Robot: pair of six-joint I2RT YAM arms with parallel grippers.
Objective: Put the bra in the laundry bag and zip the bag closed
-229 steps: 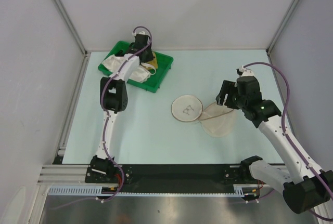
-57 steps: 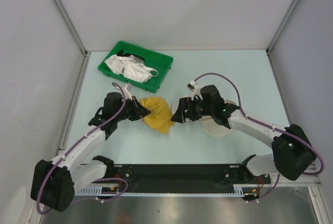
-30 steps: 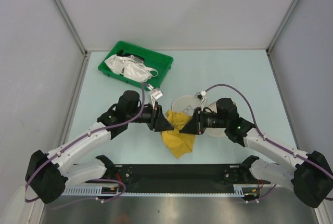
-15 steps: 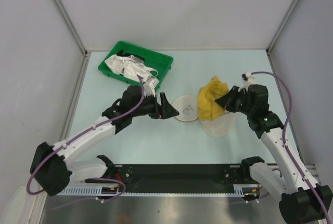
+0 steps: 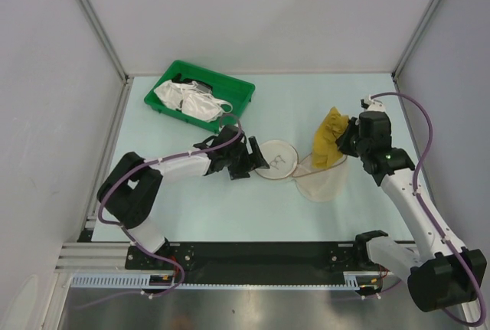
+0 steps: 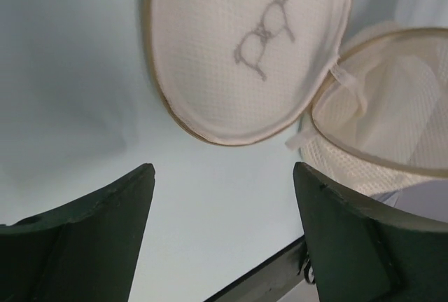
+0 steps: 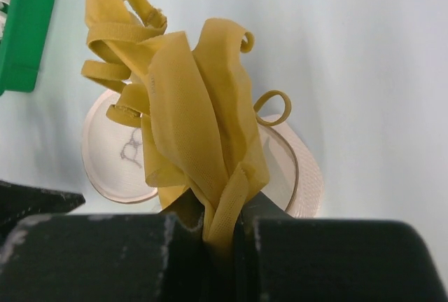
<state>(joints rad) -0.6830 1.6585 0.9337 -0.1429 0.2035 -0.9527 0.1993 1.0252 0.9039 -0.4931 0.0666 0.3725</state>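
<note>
Holds the bra (image 5: 331,137) pinched in the closed right end effector (image 7: 222,226), hanging just over the open bag (image 5: 321,184) on the worktop (image 5: 191,207), with the left end effector (image 6: 222,174) spread empty beside the bag; seemingly yet to drop it in, fold shut and zip.

The bra (image 7: 203,148) is thin, soft mustard cloth, matt, with narrow rolled straps of the same stuff. The bag (image 6: 245,50) is fine beige mesh, half see-through, its rim bound in smooth tan tape.

In the upper left of the top view, the tray (image 5: 242,106) is smooth green plastic with a slight gloss. The white bras (image 5: 187,100) in it are shiny cloth. The table (image 5: 230,200) is smooth, matt, pale blue-green.

The left gripper (image 6: 222,190) has dark, matt plastic fingers (image 6: 91,246). The right arm (image 5: 417,211) has a glossy white plastic shell. The plate (image 5: 253,311) along the bottom edge is brushed metal.
</note>
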